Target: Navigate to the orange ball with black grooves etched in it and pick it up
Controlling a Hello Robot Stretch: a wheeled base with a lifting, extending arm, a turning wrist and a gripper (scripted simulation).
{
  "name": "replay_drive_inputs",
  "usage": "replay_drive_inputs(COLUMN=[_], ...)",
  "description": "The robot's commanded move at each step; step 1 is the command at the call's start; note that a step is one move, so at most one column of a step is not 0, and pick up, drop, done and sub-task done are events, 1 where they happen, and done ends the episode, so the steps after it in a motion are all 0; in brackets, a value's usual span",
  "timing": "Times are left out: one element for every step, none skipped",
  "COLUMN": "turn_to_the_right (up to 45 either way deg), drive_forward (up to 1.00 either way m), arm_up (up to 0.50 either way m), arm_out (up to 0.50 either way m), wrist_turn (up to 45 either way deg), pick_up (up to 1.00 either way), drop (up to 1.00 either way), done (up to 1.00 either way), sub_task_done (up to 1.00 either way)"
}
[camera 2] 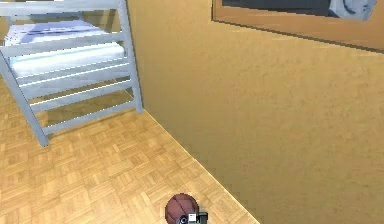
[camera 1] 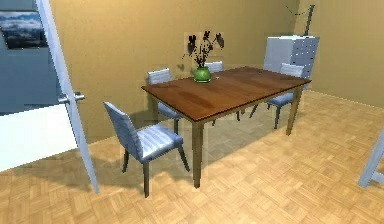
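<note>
**Orange ball on the floor by the wall, with the pincer at the frame's bottom edge**

In the arm side view, a round orange-brown ball (camera 2: pixel 178 204) is seen at the bottom centre of the frame. It lies on the parquet floor (camera 2: pixel 90 175), just beside the foot of an ochre wall (camera 2: pixel 270 120). Its grooves can be made out. Part of the pincer (camera 2: pixel 191 217) is seen at the ball's lower right, against the bottom edge. Whether its fingers are spread or pressed together cannot be told, nor whether anything is held. A white slatted bed frame (camera 2: pixel 75 60) with pale bedding is shown at the upper left, and a dark framed picture (camera 2: pixel 300 18) at the upper right.

In the forward view, a brown wooden table (camera 1: pixel 240 92) is shown at the centre of the frame. A green vase (camera 1: pixel 202 73) of dark flowers is placed on it. Grey striped chairs (camera 1: pixel 145 138) are set around it. A white dresser (camera 1: pixel 290 48) is seen at the upper right and a white door (camera 1: pixel 62 90) at the left.
</note>
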Motion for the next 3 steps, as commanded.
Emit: replay_drive_inputs(turn_to_the_right=[0.0,0.0,0.0], drive_forward=[0.00,0.00,0.00], arm_up=[0.00,0.00,0.00], arm_out=[0.00,0.00,0.00], wrist_turn=[45.0,45.0,45.0], pick_up=[0.00,0.00,0.00], drop=[0.00,0.00,0.00], done=[0.00,0.00,0.00], sub_task_done=[0.00,0.00,0.00])
